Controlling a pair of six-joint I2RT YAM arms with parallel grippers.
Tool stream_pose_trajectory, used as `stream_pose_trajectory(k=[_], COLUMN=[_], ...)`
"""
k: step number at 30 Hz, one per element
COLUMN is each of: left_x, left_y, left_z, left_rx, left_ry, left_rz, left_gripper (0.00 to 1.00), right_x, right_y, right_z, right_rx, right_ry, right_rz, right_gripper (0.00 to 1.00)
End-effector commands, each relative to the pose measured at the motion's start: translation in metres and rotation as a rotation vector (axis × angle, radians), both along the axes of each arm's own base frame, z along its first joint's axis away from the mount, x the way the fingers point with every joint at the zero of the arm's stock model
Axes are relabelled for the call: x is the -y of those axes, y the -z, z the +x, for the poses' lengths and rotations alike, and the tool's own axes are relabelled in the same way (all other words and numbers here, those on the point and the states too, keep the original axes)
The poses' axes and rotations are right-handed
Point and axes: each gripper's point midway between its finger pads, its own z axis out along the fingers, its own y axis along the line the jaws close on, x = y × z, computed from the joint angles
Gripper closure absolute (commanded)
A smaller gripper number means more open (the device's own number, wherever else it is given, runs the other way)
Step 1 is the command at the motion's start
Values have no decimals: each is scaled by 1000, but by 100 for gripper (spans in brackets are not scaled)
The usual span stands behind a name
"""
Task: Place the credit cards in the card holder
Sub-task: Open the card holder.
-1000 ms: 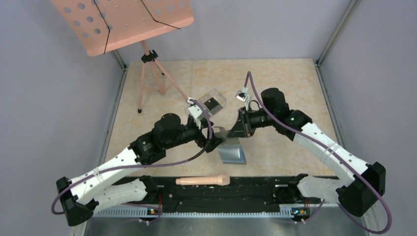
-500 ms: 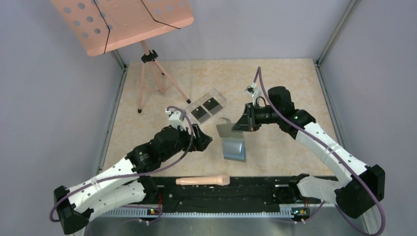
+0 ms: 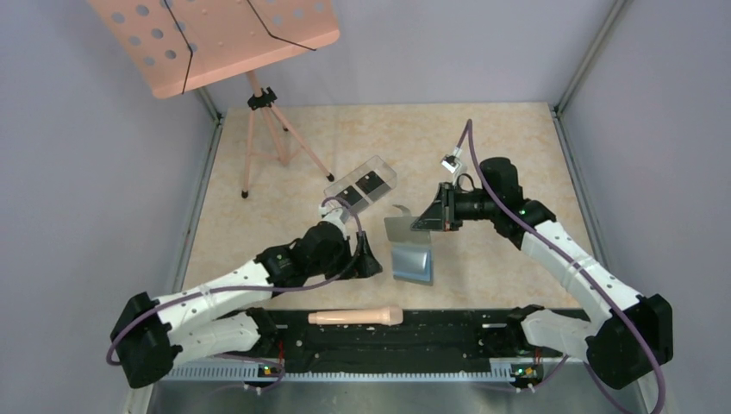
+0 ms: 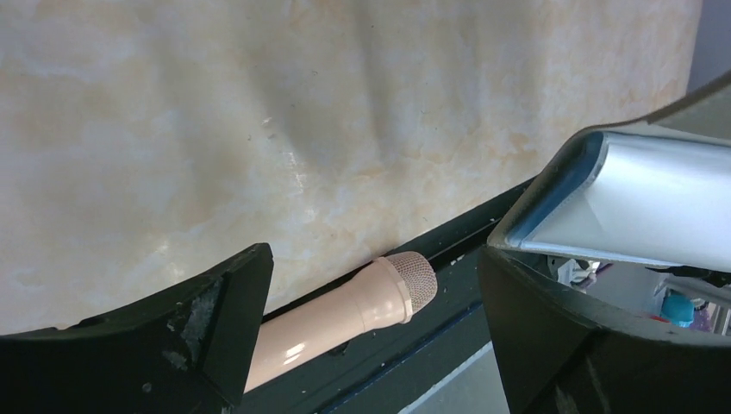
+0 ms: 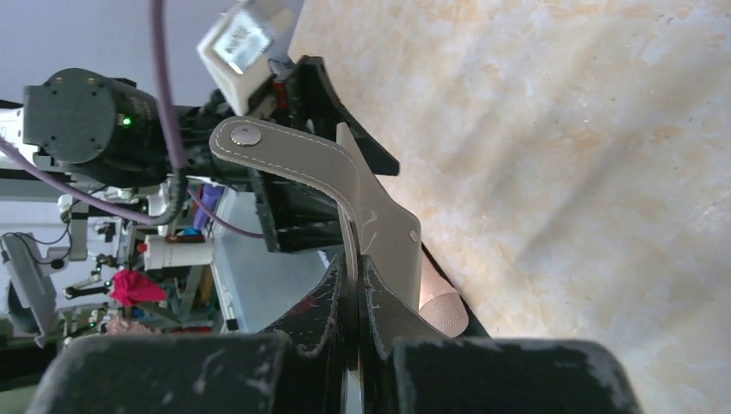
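Left gripper [image 3: 372,260], top view: lowered to just beside the flat gray folding card holder [image 3: 410,261]; jaws apart.
Box: two thin black credit cards [image 3: 349,195] inside, none seen in the holder.
Left wrist view: nothing between the fingers [image 4: 215,319]; holder edge at right.
Right gripper [image 5: 358,297], right wrist view: clamped on the holder's snap flap. Best held lifted and steady while a card is fetched.

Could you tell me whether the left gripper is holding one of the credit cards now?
No, the left gripper stands wide open in its wrist view, with only the table and a peach microphone seen in the gap.
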Motion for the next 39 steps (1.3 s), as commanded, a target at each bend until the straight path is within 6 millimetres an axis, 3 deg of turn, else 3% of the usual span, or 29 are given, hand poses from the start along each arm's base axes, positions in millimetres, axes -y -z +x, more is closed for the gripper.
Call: stream_pose_trajectory(k=[1,6,13,22,32,39], left_x=[37,44,58,43,17,27], left_y=[-27,-20,-37,-48,-36,-24], left_z=[7,19,28,16,32,30], left_rx=[18,-14,-3,19,49,-4], left_ry=[119,131,165,169,-14,-16], left_rz=[-73,33,47,31,84,49], left_gripper=[7,8,13,18,19,21], right_x=[-2,-3,-1,-1,-4,-6], right_y=[-25,-25,-18,-8,-9,-14], right_z=[-1,-2,3,8,9,6], right_rx=[52,31,19,6,-12,-22], right_ry=[-11,-7,18,30,26,13], right_rz=[76,82,60,33,61,90], right_gripper=[100,100,100,100,100,100])
